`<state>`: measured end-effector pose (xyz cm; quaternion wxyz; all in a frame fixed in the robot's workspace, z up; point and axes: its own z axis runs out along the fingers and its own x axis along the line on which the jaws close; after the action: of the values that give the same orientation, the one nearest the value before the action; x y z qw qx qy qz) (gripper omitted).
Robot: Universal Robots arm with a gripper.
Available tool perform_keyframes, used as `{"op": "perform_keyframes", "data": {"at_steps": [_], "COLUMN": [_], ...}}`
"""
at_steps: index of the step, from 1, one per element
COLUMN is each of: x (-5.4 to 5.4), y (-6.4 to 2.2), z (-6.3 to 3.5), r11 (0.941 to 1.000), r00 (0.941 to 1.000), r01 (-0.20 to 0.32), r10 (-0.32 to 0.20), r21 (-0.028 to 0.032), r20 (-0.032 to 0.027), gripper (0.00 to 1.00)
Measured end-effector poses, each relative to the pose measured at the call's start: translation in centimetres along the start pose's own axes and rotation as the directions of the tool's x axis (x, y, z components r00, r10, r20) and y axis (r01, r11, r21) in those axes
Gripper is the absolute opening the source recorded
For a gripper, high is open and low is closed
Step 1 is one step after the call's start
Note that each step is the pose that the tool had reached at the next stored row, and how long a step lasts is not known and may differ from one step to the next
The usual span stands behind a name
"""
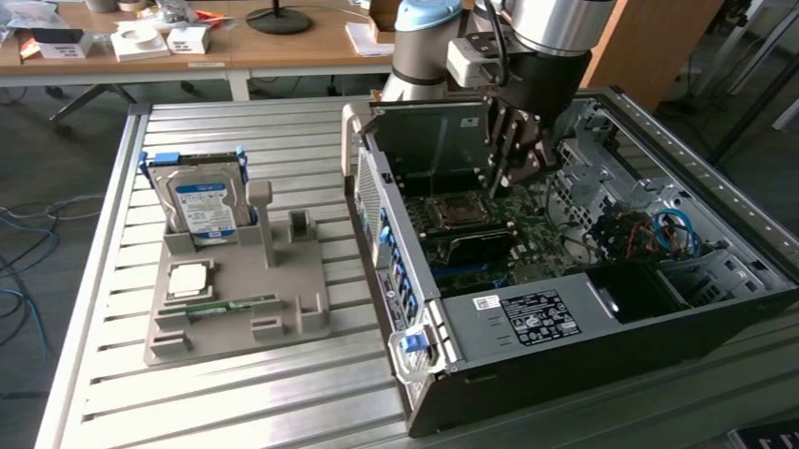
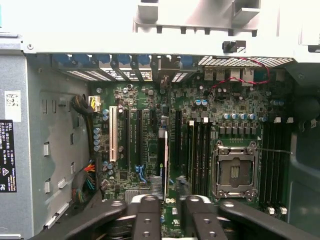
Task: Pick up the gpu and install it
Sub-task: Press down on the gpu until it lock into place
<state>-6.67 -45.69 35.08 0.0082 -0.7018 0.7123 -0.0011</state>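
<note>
The open computer case lies on its side on the slatted metal counter, and the arm stands over it from above with the claw hanging low over the motherboard. In the wrist view the claw straddles the gpu, which stands edge-on among the expansion slots. I cannot tell whether the claw is clamped on the card or only beside it, nor whether the card is fully seated.

The card has close company. A white slot and several black slots lie to one side of it. The bank of memory slots and the processor socket lie to the other. Red and black wires run near the rear ports.

In the exterior view the labelled power supply fills the near end of the case, and blue cables curl by the drive cage on the exterior view's right.

Well apart, on the exterior view's left, a grey holder carries an upright hard drive, a flat processor chip and a green memory stick
</note>
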Motion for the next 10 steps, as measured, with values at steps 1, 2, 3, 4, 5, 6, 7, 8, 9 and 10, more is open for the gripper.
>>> {"op": "perform_keyframes", "data": {"at_steps": [1, 2, 3, 4, 5, 6, 7, 8, 9, 10], "x": [0.00, 0.00, 0.00, 0.00, 0.00, 0.00, 0.00, 0.00, 0.00, 0.00], "y": [0.00, 0.00, 0.00, 0.00, 0.00, 0.00, 0.00, 0.00, 0.00, 0.00], "z": [0.00, 0.00, 0.00, 0.00, 0.00, 0.00, 0.00, 0.00, 0.00, 0.00], "r11": [1.0000, 1.0000, 1.0000, 1.0000, 1.0000, 1.0000, 1.0000, 1.0000, 1.0000, 1.0000], "r00": [1.0000, 1.0000, 1.0000, 1.0000, 1.0000, 1.0000, 1.0000, 1.0000, 1.0000, 1.0000], "r01": [0.000, 0.000, 0.000, 0.000, 0.000, 0.000, 0.000, 0.000, 0.000, 0.000], "r10": [0.000, 0.000, 0.000, 0.000, 0.000, 0.000, 0.000, 0.000, 0.000, 0.000], "r21": [0.0000, 0.0000, 0.0000, 0.0000, 0.0000, 0.0000, 0.0000, 0.0000, 0.0000, 0.0000], "r20": [0.0001, 0.0000, 0.0000, 0.0000, 0.0000, 0.0000, 0.0000, 0.0001, 0.0000, 0.0000], "gripper": [0.25, 0.19, 0.13, 0.13, 0.11, 0.11, 0.11, 0.11, 0.11, 0.11]}}
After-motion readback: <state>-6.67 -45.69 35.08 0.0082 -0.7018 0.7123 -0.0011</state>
